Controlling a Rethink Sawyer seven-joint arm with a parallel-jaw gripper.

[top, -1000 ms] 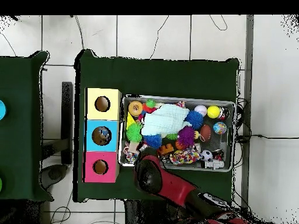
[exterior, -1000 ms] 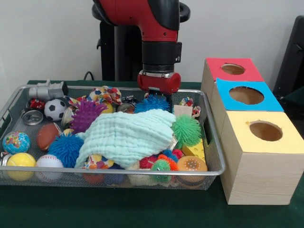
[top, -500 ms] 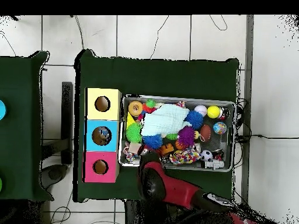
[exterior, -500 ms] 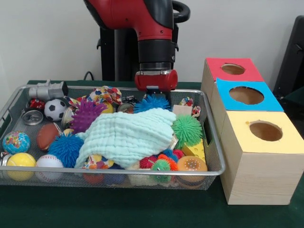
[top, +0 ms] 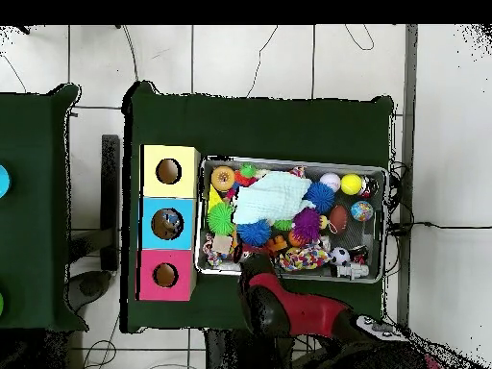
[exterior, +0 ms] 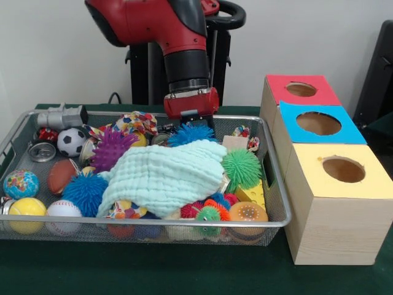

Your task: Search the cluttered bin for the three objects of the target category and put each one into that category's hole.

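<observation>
Directly below the end effector [exterior: 191, 118], state hidden, sits the blue spiky ball [exterior: 191, 133] at the bin's [exterior: 274, 184] far wall. Likely light, squashy; pinch across its body, not the bristles.

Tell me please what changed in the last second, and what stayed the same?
The arm swung sideways along the bin's far rim: in the front view the gripper moved toward the picture's left and tilted, and it hangs above the blue spiky ball. It took hold of nothing. The ball below it shifted slightly left; the mint cloth, the other toys in the wire bin and the three boxes stayed put.
</observation>
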